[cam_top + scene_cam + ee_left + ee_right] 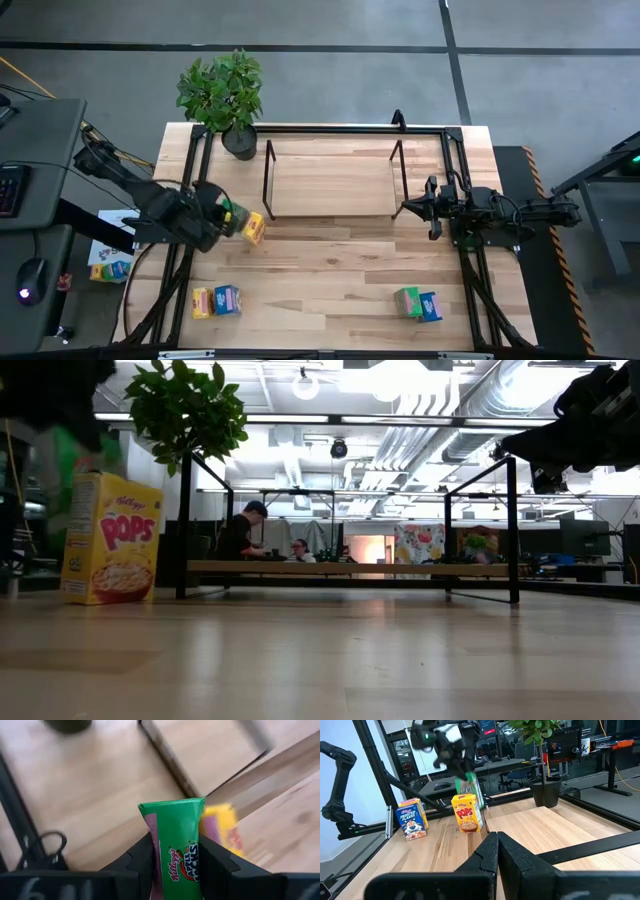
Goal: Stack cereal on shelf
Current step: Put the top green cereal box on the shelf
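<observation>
**Green box held off the table, shelf bare**

Closest to the front edge of the pale wooden table (330, 270), two pairs of cereal boxes stand: a yellow and blue pair (216, 301) on the left, a green and blue pair (418, 303) on the right.

Further in on the left side, the left gripper (175, 855) pinches a green Apple Jacks box (176, 845) between its fingers, one dark pad on each narrow side. From the low view the box seems lifted above the boards, though it is blurred there. Just beside it a yellow Pops box (110, 538) stands upright on the table.

On the right side, level with the shelf's front, the right gripper (496, 851) hangs with its fingers pressed together and nothing between them.

Beyond, the shelf (332, 180) sits at the back centre, its wooden floor carrying nothing. A potted plant (224, 95) stands at the table's back left corner.

Past the table the room is a bright workshop with ceiling ducts and monitors; two people (262, 540) sit at a desk far behind.
</observation>
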